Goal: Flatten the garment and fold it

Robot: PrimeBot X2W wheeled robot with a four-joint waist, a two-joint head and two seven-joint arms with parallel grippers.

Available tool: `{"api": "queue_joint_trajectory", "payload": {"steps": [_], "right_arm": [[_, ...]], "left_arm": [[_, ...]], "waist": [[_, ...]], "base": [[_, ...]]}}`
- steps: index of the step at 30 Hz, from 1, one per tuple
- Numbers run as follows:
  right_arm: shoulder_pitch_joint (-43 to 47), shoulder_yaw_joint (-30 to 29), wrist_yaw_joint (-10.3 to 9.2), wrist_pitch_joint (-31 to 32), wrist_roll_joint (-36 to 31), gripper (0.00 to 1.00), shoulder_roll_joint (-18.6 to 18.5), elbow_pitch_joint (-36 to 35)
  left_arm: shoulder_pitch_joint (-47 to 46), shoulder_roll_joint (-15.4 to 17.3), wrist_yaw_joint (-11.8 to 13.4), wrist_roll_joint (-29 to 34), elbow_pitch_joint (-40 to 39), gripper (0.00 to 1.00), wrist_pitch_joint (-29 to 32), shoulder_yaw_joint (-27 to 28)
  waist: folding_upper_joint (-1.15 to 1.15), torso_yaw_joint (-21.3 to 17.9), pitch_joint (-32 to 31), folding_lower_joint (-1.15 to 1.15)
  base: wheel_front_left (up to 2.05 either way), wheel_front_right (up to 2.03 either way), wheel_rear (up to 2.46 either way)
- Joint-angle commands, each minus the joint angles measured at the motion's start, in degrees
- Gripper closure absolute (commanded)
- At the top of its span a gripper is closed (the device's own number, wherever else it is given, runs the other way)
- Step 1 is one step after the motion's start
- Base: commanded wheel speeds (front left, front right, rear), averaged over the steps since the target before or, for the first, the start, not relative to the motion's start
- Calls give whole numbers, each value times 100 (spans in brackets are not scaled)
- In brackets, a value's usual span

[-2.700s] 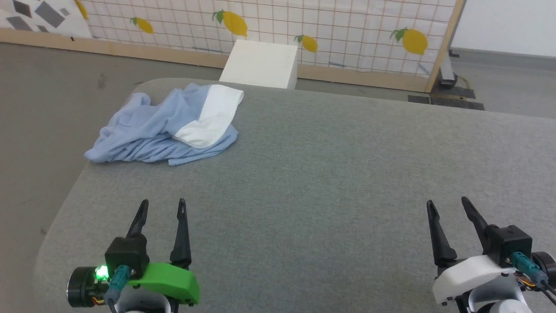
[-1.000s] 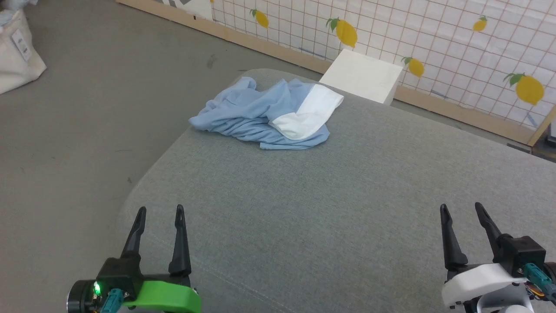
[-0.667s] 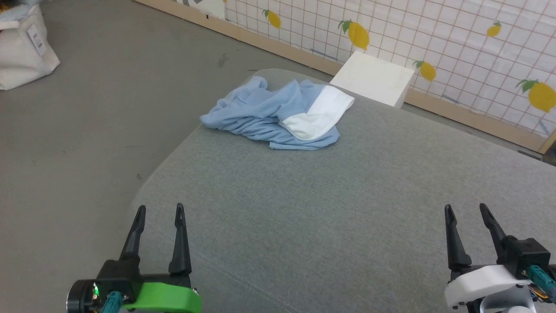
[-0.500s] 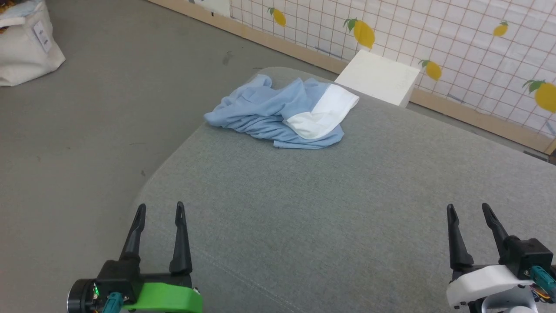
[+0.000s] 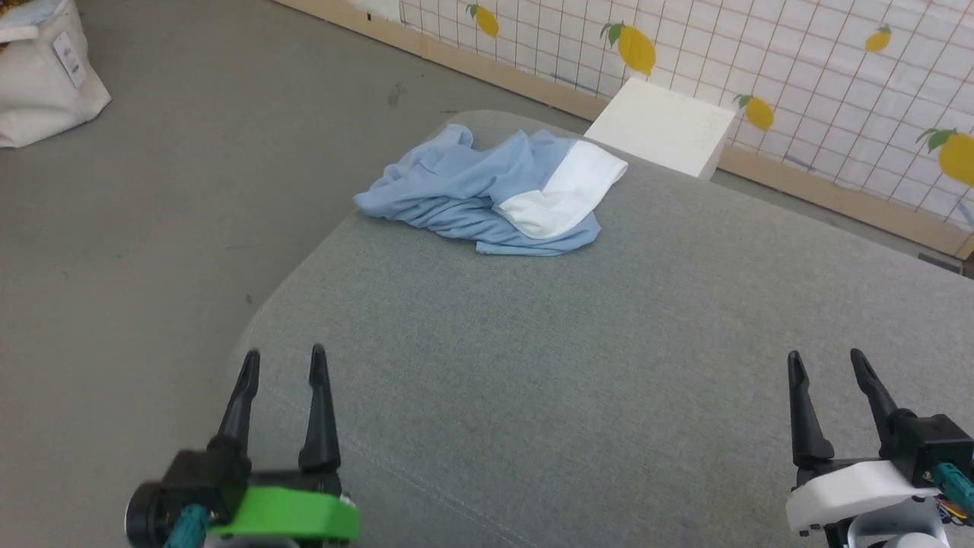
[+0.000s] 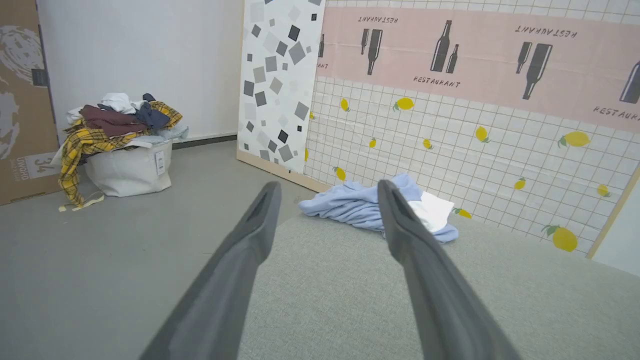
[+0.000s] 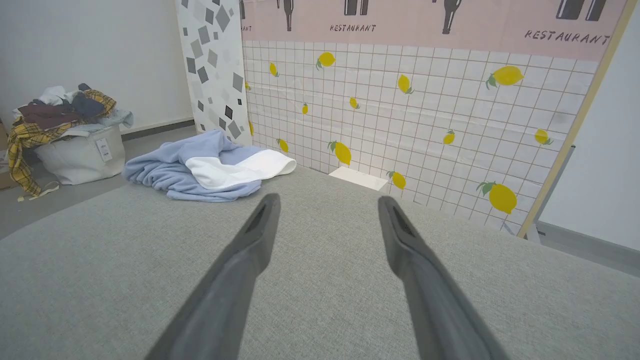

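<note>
Both released: L tool, R tool; garment bunched far ahead, nearer L.

A grey fabric-covered table with rounded corners bears a light blue garment. The garment lies crumpled in a heap at the table's far left corner, reaching its left edge. Its white panel lies uppermost, on the side away from that edge.

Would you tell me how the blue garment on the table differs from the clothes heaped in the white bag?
The garment is one light blue piece with a white panel; the clothes are several, yellow plaid, maroon and dark. The garment lies on the grey table; the clothes fill a white bag on the floor. Both are crumpled.
</note>
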Motion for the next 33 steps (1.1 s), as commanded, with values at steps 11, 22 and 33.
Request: {"api": "queue_joint_trajectory", "payload": {"steps": [11,22,33], "right_arm": [[-44,-69,-10,186,-172,0,4,-510],[-297,152,-10,360,-453,0,4,-1203],[-549,388,-10,659,-714,0,-197,-2346]], "left_arm": [[-2365,429,-456,97,355,0,933,-219],[-4181,817,-645,-292,1637,0,1864,-23],[-5022,1234,-619,-455,2615,0,2057,229]], "waist": [[0,-119,498,0],[0,-912,1299,0],[0,-1639,2560,0]], "base": [[0,0,0],[0,0,0],[0,0,0]]}}
